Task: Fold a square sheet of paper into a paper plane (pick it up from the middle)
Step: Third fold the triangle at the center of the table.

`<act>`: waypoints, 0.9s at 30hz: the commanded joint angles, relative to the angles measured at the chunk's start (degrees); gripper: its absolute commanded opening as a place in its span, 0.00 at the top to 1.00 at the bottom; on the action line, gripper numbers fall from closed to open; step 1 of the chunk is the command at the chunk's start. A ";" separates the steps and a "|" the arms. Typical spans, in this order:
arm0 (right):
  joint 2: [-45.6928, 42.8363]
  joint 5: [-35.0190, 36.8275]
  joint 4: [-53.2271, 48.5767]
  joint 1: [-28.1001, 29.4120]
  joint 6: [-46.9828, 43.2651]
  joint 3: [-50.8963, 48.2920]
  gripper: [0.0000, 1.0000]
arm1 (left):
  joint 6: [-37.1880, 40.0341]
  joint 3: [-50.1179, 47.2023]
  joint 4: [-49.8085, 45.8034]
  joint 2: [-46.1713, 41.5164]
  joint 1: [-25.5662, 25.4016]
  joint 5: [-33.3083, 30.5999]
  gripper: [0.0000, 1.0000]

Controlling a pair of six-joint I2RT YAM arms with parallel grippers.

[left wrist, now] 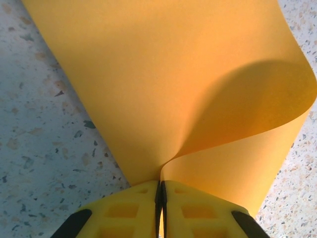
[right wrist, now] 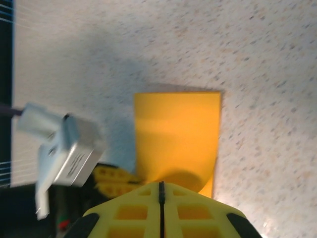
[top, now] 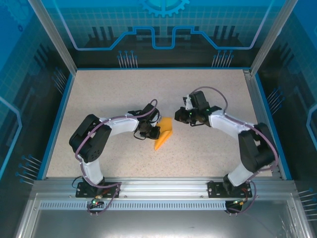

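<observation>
My left end effector (left wrist: 161, 192) pinches the square sheet of paper (left wrist: 173, 89) mid-desk (left wrist: 44, 124). The sheet's curled flap at 3 o'clock hides the layer beneath, and its far edge is cut off. My right end effector (right wrist: 161, 188), at the sheet's 2 o'clock from overhead, is closed on nothing.

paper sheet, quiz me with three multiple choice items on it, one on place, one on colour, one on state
1. Where does the paper lie?
A far left corner
B middle of the table
C on the metal rail
2. Its colour?
A orange-yellow
B white
C blue
3. The left hand is:
A open above it
B away from it
C shut on it
Key: B, the top view shows it central; A, that colour shows in every view; C, the curled paper is pinched in it.
</observation>
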 commanded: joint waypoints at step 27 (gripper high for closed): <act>9.10 -2.00 30.31 22.96 14.69 -13.47 1.00 | 0.89 -1.85 -0.12 2.36 0.31 0.93 0.88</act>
